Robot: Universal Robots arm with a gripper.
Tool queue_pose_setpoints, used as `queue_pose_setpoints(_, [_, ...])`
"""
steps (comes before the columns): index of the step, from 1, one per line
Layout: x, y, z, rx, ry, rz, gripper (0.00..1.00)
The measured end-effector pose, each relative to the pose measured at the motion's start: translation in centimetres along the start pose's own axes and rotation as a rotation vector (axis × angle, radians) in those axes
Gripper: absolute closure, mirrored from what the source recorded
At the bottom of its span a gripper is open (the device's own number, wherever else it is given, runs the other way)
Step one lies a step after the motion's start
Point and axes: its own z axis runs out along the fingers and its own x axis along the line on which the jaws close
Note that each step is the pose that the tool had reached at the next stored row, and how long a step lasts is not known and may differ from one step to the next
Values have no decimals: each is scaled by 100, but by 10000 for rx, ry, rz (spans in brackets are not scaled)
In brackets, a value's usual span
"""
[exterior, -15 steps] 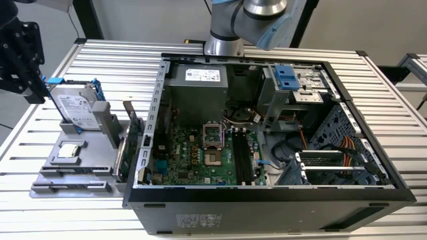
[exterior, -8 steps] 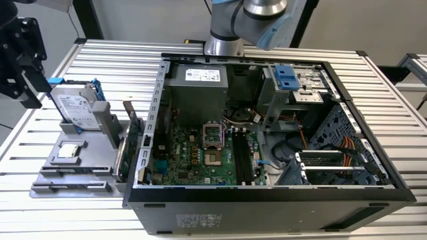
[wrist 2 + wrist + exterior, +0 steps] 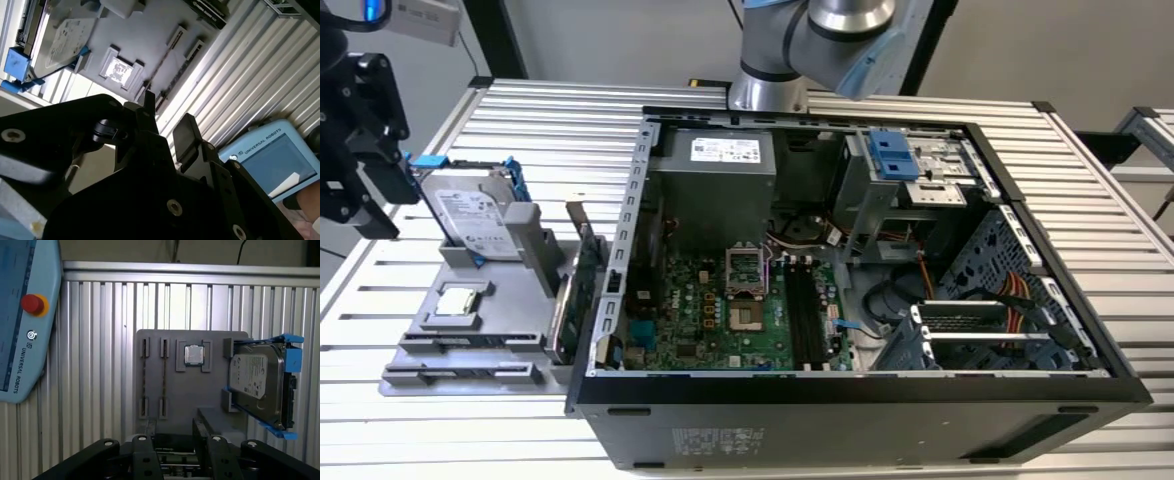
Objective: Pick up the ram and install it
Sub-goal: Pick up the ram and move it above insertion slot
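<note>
Two thin dark sticks, the ram (image 3: 164, 377) seen edge-on, stand in the two narrow slots of a grey holder tray (image 3: 190, 395). The second wrist view shows the ram (image 3: 165, 62) as thin lines on the tray (image 3: 145, 30). My gripper (image 3: 177, 452) hovers well above the tray, open, with nothing between its black fingers (image 3: 187, 130). In the exterior view the gripper (image 3: 367, 190) hangs at the far left, beside the tray (image 3: 494, 290). Inside the open computer case (image 3: 854, 390), the black memory slots (image 3: 803, 310) lie on the motherboard.
On the tray also sit a CPU chip (image 3: 194, 355) and a hard drive in a blue bracket (image 3: 260, 382). A green expansion card (image 3: 567, 300) stands between tray and case. A person holds a blue teach pendant (image 3: 20, 315) at the edge of the ribbed aluminium table (image 3: 100, 340).
</note>
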Motion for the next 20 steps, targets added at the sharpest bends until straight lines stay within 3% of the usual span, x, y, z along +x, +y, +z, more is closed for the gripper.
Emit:
queue_pose_setpoints(6, [52,-40,42,-1,0,-128,0])
queue_pose_setpoints(20, [55,-49,80,-2,1,-181,0])
